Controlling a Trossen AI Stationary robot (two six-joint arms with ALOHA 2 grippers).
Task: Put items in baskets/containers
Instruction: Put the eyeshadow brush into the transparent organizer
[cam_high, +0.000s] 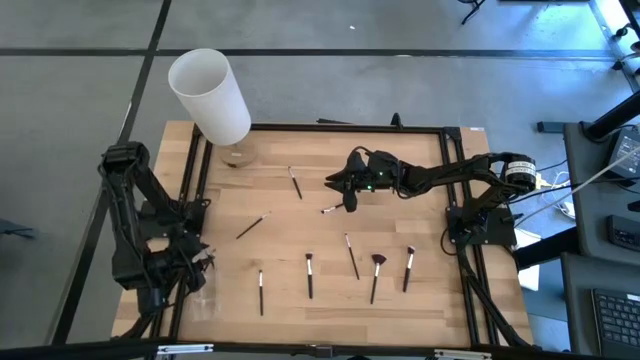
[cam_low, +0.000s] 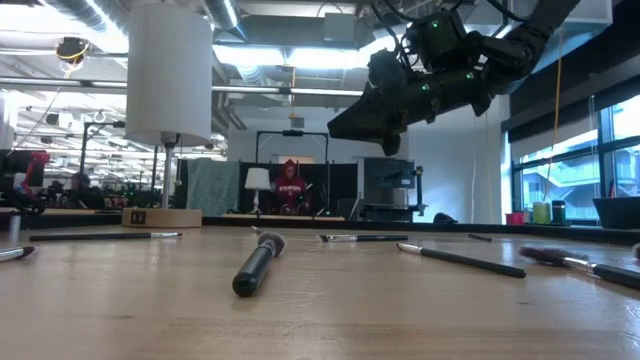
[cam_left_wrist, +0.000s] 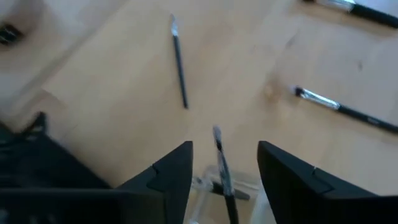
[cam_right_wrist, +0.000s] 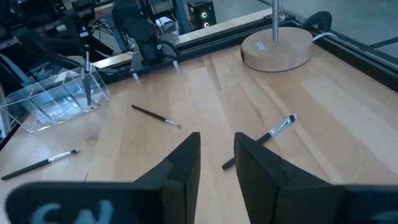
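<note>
Several thin makeup brushes lie flat on the wooden table, among them a fan-headed one (cam_high: 376, 272) and a pale-tufted one (cam_high: 330, 209). The clear plastic container (cam_right_wrist: 56, 99) stands at the table's near left corner. One brush (cam_right_wrist: 88, 79) stands leaning inside it, tuft up. It also shows in the left wrist view (cam_left_wrist: 221, 171). My left gripper (cam_high: 195, 265) is open beside and above the container, and its fingers touch nothing. My right gripper (cam_high: 350, 195) hovers above the table's middle, open by a narrow gap and empty, over the pale-tufted brush (cam_right_wrist: 273, 130).
A tall white cylinder (cam_high: 210, 95) on a round wooden base (cam_right_wrist: 277, 46) stands at the far left. Loose brushes lie at the far middle (cam_high: 295, 182), left of centre (cam_high: 252, 225) and in a row along the near side (cam_high: 309, 275). A black frame (cam_high: 330, 127) edges the table.
</note>
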